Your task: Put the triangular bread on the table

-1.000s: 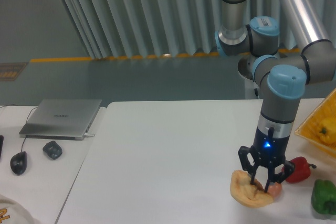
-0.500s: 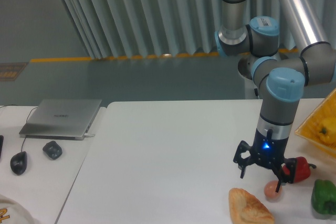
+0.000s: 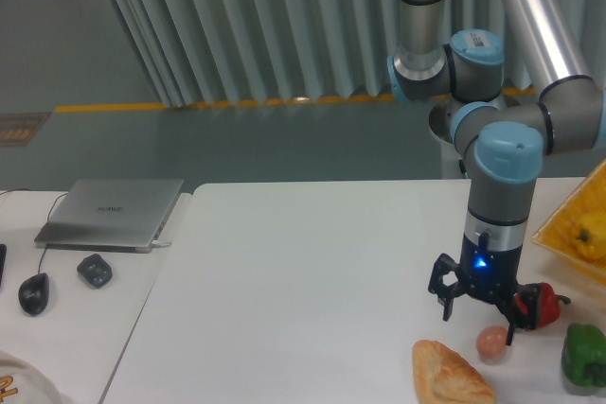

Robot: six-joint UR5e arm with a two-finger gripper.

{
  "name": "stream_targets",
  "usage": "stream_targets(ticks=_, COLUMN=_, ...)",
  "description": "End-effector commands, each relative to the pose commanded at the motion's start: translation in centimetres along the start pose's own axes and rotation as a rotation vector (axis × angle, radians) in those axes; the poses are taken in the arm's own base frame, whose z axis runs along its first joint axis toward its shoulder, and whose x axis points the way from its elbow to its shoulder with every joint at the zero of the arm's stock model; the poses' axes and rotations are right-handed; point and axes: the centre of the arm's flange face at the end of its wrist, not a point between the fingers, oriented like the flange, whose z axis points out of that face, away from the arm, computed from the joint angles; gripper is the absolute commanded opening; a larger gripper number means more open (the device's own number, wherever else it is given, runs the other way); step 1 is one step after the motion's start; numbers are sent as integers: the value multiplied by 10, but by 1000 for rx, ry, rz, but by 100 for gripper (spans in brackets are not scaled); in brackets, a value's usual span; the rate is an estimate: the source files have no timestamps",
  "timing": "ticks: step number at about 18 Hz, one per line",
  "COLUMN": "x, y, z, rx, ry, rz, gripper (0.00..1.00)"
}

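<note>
One triangular bread (image 3: 451,375) lies flat on table (image 3: 284,300); gripper (image 3: 480,307), jaws spread, empty, at its 1 o'clock: retreat sideways.

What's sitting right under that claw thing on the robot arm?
Below the open end effector lies a small tan egg on the white table, with the triangular bread beside it. A red pepper sits behind, partly hidden by a finger.
</note>
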Motion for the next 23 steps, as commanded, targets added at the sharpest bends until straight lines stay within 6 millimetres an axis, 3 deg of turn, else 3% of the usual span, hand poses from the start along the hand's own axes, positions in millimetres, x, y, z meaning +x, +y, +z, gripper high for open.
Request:
stream_targets(ticks=2, x=9, y=3, z=3, rx=-66, ry=-47, rz=84, gripper=100)
stream_targets(ticks=9, x=11, y=14, z=-8, rx=-96, ry=-39, rz=205, gripper=100)
stream_targets(ticks=17, x=-16, y=46, z=-30, rx=-183, ry=-9, rz=435, gripper=100)
stream_targets(ticks=23, x=-26, y=59, z=-31, rx=-249, ry=3, rz=543, gripper=100)
